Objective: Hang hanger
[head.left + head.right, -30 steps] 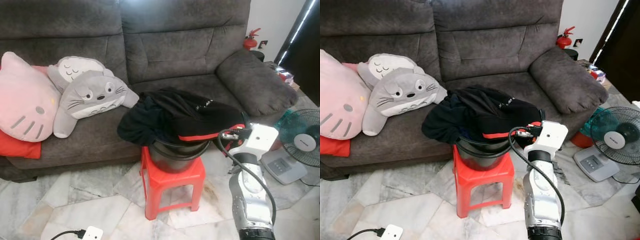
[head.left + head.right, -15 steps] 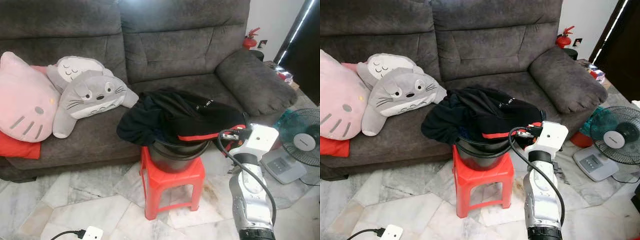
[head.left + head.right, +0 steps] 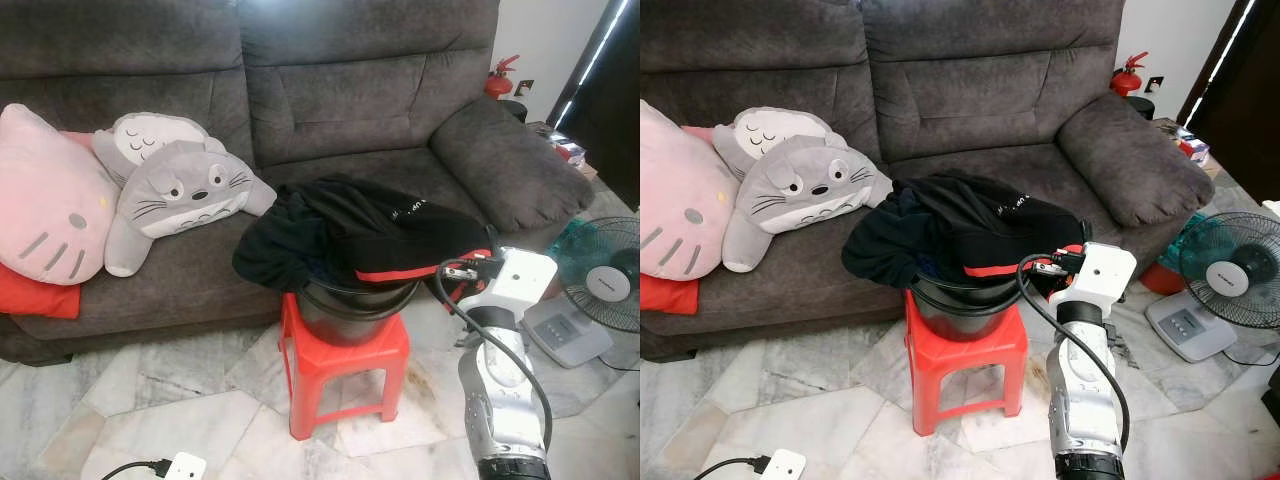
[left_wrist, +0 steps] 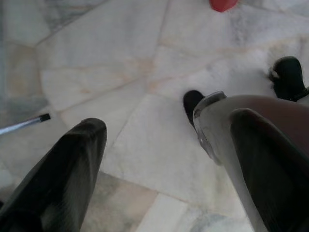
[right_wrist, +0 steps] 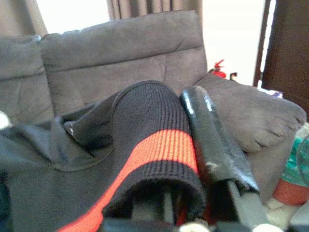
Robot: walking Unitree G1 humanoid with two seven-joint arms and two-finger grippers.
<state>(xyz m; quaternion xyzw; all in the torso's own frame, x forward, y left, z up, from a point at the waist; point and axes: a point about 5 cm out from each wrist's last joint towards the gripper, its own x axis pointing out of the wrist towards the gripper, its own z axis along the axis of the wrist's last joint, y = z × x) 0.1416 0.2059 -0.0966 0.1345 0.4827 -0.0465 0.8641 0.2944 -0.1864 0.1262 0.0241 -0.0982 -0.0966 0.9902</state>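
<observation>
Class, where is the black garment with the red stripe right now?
The black garment is heaped over the dark bucket on the red stool, before the sofa; the right gripper touches its hem.

A grey sofa (image 3: 980, 90) filled the upper frame, with a pink cat cushion (image 3: 675, 205) and a grey plush toy (image 3: 800, 190) at left. In the centre, black clothing with a red stripe (image 3: 960, 235) draped over a dark bucket (image 3: 960, 305) on a red stool (image 3: 965, 360). The right arm (image 3: 1085, 370) rose from lower right, touching the clothing. A fan (image 3: 1235, 275) stood at right.
</observation>
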